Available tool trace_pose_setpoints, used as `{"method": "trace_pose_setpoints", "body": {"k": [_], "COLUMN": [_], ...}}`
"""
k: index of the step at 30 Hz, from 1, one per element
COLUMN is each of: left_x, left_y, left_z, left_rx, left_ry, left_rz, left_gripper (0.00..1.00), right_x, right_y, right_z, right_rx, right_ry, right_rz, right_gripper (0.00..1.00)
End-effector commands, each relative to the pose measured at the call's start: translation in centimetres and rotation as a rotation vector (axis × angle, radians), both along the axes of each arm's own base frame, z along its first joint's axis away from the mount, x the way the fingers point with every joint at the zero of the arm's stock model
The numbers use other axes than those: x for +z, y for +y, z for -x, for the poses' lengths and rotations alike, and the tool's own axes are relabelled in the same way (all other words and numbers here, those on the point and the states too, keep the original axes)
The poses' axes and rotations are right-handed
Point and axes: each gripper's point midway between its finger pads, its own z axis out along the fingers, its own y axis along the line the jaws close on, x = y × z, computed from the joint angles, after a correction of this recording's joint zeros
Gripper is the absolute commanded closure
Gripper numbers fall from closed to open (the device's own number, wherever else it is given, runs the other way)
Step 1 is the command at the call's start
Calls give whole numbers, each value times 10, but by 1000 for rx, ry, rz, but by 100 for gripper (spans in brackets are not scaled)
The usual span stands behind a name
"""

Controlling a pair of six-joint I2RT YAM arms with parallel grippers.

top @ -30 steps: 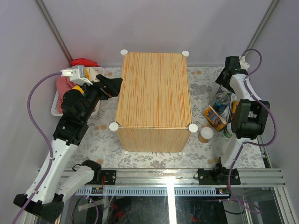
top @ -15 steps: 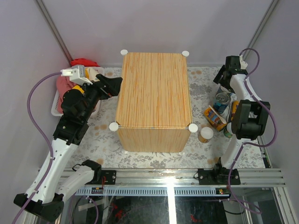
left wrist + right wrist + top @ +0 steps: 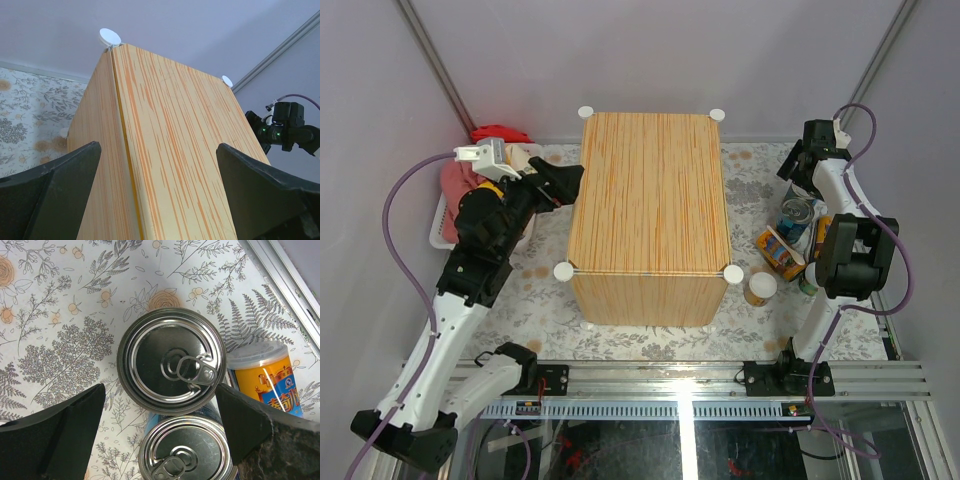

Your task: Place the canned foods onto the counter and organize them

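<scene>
Top external view: the counter [image 3: 650, 190] stands in the middle of the floral mat [image 3: 545, 290], a white knob [image 3: 563, 270] at each top corner and bare mat on all four sides of it. The left gripper [image 3: 570, 182] is up beside the counter's left top edge, near the far corner, with a red cloth [image 3: 500, 133] and a pink cloth [image 3: 455, 185] behind that arm. The right gripper [image 3: 794, 168] hangs over the right-hand strip of mat, well apart from the counter. Nearer the bases are a silver-topped can [image 3: 800, 213], an orange can lying on its side [image 3: 780, 252] just beside it, and a white-lidded can [image 3: 760, 288] upright near the counter's near right corner. Left wrist view: the two dark fingers [image 3: 50, 190] are spread wide and hold nothing; the counter's long top edge runs away between them. Right wrist view: the fingers [image 3: 55, 440] are likewise parted and empty, to either side of a ring-pull can [image 3: 172, 360] upright on the mat. A second ring-pull can [image 3: 187, 455] sits touching or nearly touching it, an orange-yellow can with a white lid [image 3: 265, 372] lies close on the right, and a metal rail [image 3: 285, 275] borders the mat there.
</scene>
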Motion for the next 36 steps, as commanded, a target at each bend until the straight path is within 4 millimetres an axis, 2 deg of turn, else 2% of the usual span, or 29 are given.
{"method": "trace_pose_setpoints", "body": {"k": [1, 5, 11, 17, 19, 27, 36], "left_x": [14, 12, 12, 10, 11, 7, -1], "left_y": [-1, -1, -2, -3, -3, 0, 3], "left_z": [-3, -5, -5, -6, -6, -6, -11], "left_rx": [3, 0, -1, -5, -5, 4, 20], "left_ry": [-54, -50, -55, -54, -57, -50, -42], "left_rz": [14, 13, 16, 16, 12, -9, -27], "left_gripper": [0, 0, 0, 0, 0, 0, 0], "right_x": [16, 13, 39, 55, 52, 17, -4], "right_y": [-7, -8, -13, -13, -13, -6, -7], "right_z": [5, 11, 12, 14, 15, 18, 9], "right_rx": [-11, -22, -29, -34, -35, -10, -1], "right_ry": [-19, -5, -60, -100, -87, -31, -31], "right_rz": [14, 15, 45, 55, 51, 11, 6], "right_gripper": [1, 1, 1, 0, 1, 1, 1]}}
